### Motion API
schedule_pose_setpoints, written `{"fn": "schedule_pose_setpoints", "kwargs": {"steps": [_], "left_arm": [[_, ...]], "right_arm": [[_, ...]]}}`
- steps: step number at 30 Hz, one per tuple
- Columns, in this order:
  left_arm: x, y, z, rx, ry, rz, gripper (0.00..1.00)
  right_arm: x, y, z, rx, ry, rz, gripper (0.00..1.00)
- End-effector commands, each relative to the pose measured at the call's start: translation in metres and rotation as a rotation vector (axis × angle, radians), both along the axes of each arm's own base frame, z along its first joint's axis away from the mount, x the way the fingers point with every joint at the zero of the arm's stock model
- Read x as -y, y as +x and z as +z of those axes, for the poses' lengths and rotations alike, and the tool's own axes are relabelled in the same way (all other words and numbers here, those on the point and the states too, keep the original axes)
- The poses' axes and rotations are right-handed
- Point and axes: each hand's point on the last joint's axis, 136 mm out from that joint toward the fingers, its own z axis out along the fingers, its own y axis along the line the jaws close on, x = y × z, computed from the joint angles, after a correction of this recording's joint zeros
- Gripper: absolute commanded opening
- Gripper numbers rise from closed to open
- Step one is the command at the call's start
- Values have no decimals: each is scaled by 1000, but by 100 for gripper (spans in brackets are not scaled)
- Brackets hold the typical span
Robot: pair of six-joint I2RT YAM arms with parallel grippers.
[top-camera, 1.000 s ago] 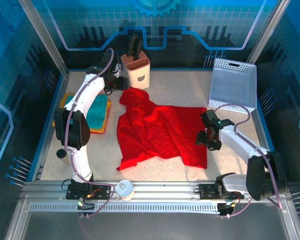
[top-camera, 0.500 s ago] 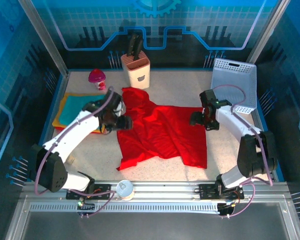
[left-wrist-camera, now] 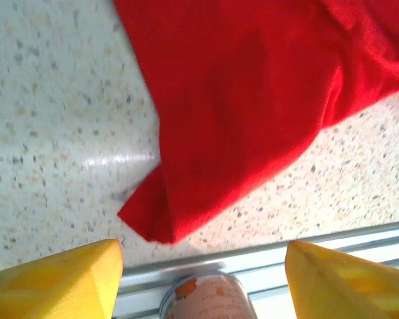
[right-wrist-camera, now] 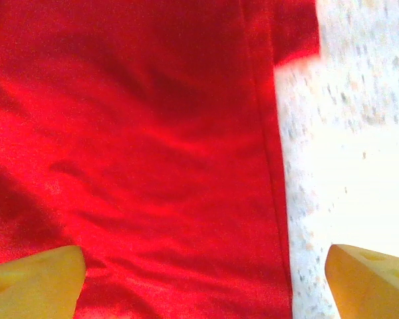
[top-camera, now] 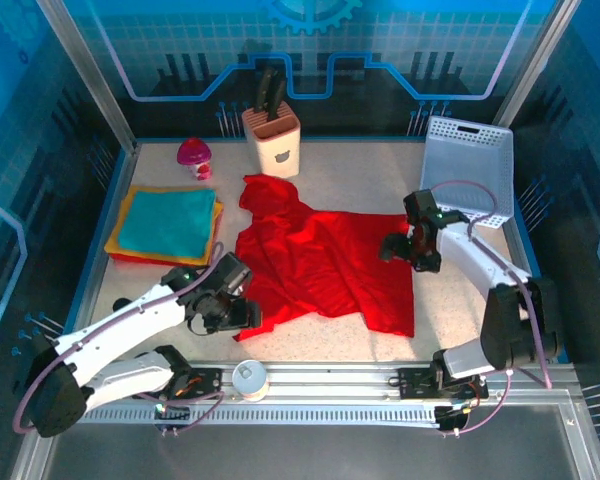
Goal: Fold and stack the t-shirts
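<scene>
Two grippers stand released above the red t-shirt [top-camera: 320, 265], which lies spread and creased at the centre of the table [top-camera: 380, 170]. At the shirt's lower-left corner hovers the left gripper [top-camera: 242, 312], its jaws apart and holding nothing. Over the shirt's right hem hovers the right gripper [top-camera: 395, 247], its jaws wide and equally unladen. At centre left lies the folded stack [top-camera: 166, 222], teal over orange and yellow. At upper right the white basket [top-camera: 467, 168] sits flat, showing its perforated floor. At top centre the knife block [top-camera: 271, 137] holds dark-handled knives. On the lower rail stands a can [top-camera: 249, 379].
</scene>
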Motion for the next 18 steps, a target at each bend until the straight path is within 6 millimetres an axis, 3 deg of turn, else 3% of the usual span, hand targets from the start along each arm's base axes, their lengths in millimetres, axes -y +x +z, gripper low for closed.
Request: {"fn": "schedule_pose_setpoints", "kwargs": {"steps": [1,9,14,18], "left_arm": [[0,-7,-17,-45,1,74,67],[20,10,-42,-18,-21,83,63],[25,22,-48,11,-8,92,57],[29,28,-50,32,-12,102,49]], "right_arm": [[3,-39,-5,-60,36,-62,94],[1,-103,-20,-133,64,-136,89],[-8,-125,-40,-185,78,-141,82],[-14,-130,-46,-193,54,-122,73]]}}
